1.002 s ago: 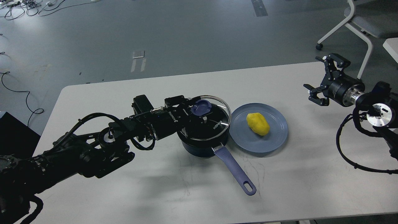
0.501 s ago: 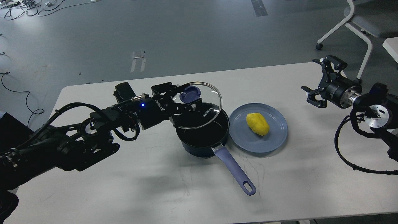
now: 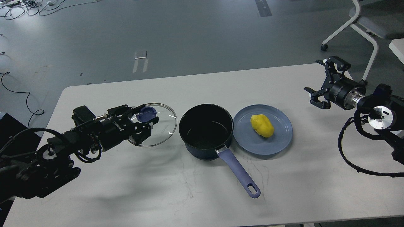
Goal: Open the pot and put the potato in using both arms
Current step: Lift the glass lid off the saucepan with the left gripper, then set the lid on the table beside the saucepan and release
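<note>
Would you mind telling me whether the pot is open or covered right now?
Open. The pot shows its dark bare inside, and the left gripper holds the glass lid by its knob, off to the pot's left.

Counter (image 3: 126,189) carries three things in a row. Pot (image 3: 206,130) at centre, its handle (image 3: 239,172) running toward the near right. Plate (image 3: 277,138) just right of the pot, rims close; potato (image 3: 261,125) on the plate. Lid (image 3: 157,126) left of the pot, apart from it, left gripper (image 3: 146,121) at its knob. Right gripper (image 3: 322,83) above the far right edge, well apart from the plate. Chair (image 3: 366,22) on the floor beyond, far right.
</note>
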You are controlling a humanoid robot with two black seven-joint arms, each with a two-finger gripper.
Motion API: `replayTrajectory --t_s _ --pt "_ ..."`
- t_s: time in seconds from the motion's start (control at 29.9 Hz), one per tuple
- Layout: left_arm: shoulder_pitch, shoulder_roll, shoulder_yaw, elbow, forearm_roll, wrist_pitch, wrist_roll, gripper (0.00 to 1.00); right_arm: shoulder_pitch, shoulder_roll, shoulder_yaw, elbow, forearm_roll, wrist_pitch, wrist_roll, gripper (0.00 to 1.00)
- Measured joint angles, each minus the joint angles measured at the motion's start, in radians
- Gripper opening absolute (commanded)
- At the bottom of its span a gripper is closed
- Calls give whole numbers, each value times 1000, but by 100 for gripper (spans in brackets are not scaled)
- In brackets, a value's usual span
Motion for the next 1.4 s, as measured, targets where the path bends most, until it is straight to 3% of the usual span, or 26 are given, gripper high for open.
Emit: replayTrajectory --t_s 0.5,0.67,0.74,0.77,0.8,0.9,1.4 --pt "86 -75 -1 151 -138 0 0 40 4 -4 -2 2 -2 0 0 100" --pt "106 -90 -2 167 -167 0 -1 49 3 -4 -2 3 -2 0 0 100" --pt "114 -100 -2 190 -169 0 0 64 3 -4 -2 4 -2 0 0 100" --pt "118 -109 -1 207 -169 1 0 80 3 -4 -2 4 -2 0 0 100" --pt "121 -119 1 226 -169 1 0 88 3 -3 -2 4 -2 0 0 100" --pt "136 -150 4 265 -169 1 0 98 0 -2 -2 4 -2 -6 0 100" --pt "122 -142 -11 223 -301 0 0 98 10 -10 -2 15 -5 -2 0 100"
